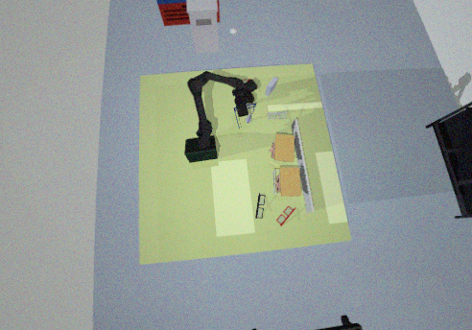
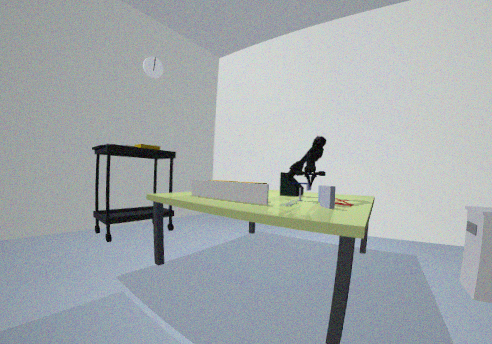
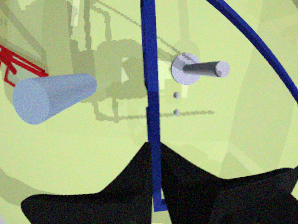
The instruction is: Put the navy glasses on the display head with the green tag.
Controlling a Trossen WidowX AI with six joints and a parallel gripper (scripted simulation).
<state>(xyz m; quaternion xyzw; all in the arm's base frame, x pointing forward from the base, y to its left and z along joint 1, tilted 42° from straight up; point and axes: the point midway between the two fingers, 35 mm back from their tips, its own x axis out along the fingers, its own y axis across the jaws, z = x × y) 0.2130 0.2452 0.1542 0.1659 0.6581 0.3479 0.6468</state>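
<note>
My gripper (image 1: 244, 111) (image 2: 305, 184) (image 3: 152, 147) is shut on the navy glasses (image 1: 237, 119) (image 3: 152, 90). It holds them by a thin bar of the frame, and they hang above the yellow-green table (image 1: 174, 230) (image 2: 321, 222) near its far side. Two display heads with orange tops stand in front of a grey back panel (image 1: 302, 163) (image 2: 231, 191). One head (image 1: 284, 146) is closer to the gripper and the other head (image 1: 290, 180) stands beyond it. The tags are too small to tell apart. The gripper is well clear of both heads.
Black glasses (image 1: 260, 205) and red glasses (image 1: 285, 215) lie past the second head. A pale box (image 1: 271, 86) (image 2: 327, 196) stands near the gripper. The wrist view shows a light blue cylinder (image 3: 53, 96), a small grey peg (image 3: 200, 68) and a red frame (image 3: 16, 63). A black cart (image 2: 133, 185) stands off the table.
</note>
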